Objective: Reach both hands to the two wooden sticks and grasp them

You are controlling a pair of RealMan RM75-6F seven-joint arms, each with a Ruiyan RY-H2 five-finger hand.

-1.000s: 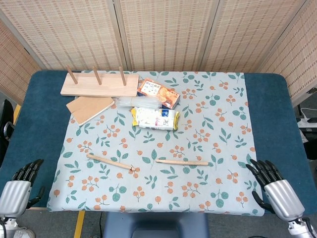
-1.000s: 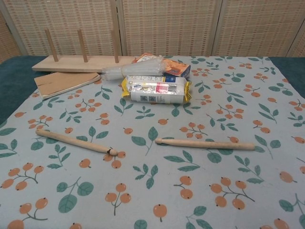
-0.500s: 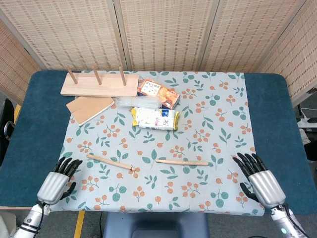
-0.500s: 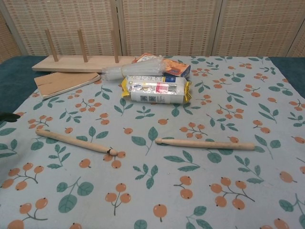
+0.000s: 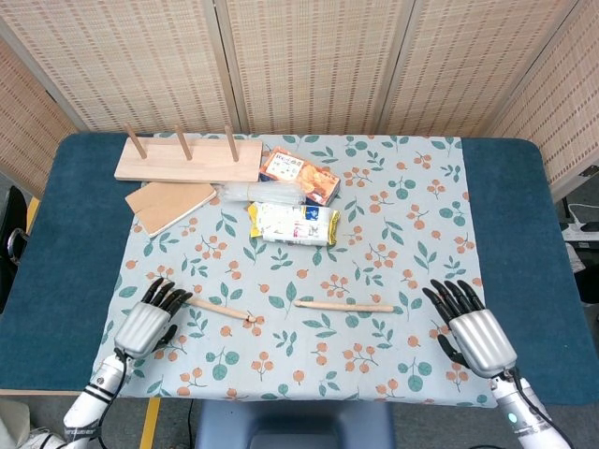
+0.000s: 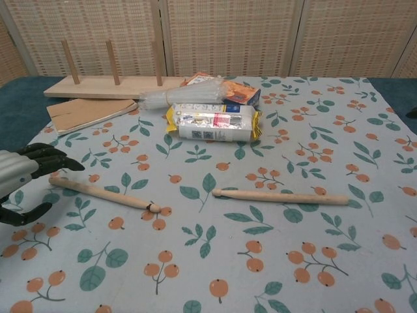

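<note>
Two wooden sticks lie on the flowered cloth. The left stick [image 5: 221, 308] [image 6: 104, 192] slants from upper left to lower right. The right stick [image 5: 344, 306] [image 6: 280, 196] lies nearly level. My left hand [image 5: 150, 321] [image 6: 23, 179] hovers open at the left stick's outer end, fingers spread just over its tip, holding nothing. My right hand [image 5: 473, 329] is open with fingers spread, well to the right of the right stick, and only a dark fingertip sliver shows in the chest view.
At the back left stand a wooden peg rack [image 5: 187, 159] [image 6: 111, 85] and flat wooden boards [image 5: 170, 204]. A clear plastic packet [image 6: 182, 98], an orange snack box [image 5: 299, 175] and a foil snack bag [image 5: 293, 224] [image 6: 212, 122] lie mid-table behind the sticks.
Both hands have moved inward and forward from the table's front corners. The left hand has reached the left stick's end; the right hand has come nearer the right stick. The sticks have not moved.
</note>
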